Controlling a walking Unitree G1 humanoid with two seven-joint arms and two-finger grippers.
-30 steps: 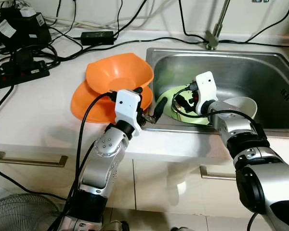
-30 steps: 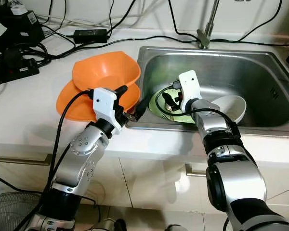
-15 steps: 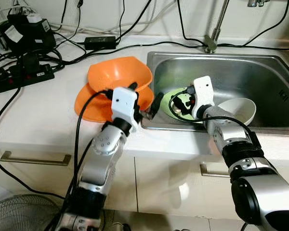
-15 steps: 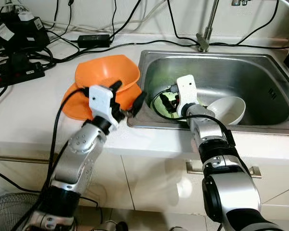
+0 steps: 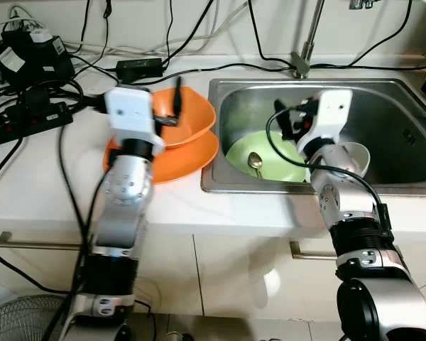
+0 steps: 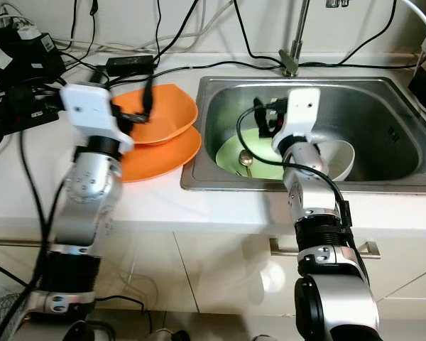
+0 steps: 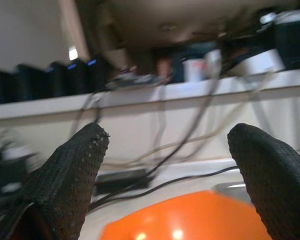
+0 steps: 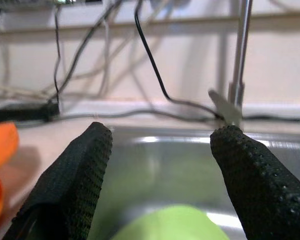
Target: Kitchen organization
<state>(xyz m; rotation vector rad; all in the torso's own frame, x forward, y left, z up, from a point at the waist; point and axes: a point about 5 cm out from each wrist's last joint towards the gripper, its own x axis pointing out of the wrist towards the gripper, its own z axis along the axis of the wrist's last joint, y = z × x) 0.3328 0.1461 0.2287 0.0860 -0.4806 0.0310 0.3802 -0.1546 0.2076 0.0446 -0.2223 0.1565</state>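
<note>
An orange bowl (image 5: 181, 126) rests on an orange plate (image 5: 188, 150) on the white counter, left of the sink. My left gripper (image 5: 162, 106) hovers open just above the bowl's near rim, holding nothing; the left wrist view looks between its fingers (image 7: 72, 165) at the orange bowl (image 7: 190, 220). In the steel sink (image 5: 270, 186) lie a green plate (image 5: 277, 158) with a spoon (image 5: 254, 162) on it and a white bowl (image 5: 356, 155). My right gripper (image 5: 290, 122) hangs open over the green plate's far edge, apart from it.
A power strip (image 5: 28, 117), adapters (image 5: 28, 53) and several black cables crowd the counter's back left. The faucet (image 5: 307, 42) stands behind the sink. Cabinet handles (image 5: 35, 241) and a fan (image 5: 21, 320) sit below the counter edge.
The left gripper rose from the sink's front corner to above the orange bowl. The right gripper lifted off the green plate, uncovering the spoon. The camera also shifted.
</note>
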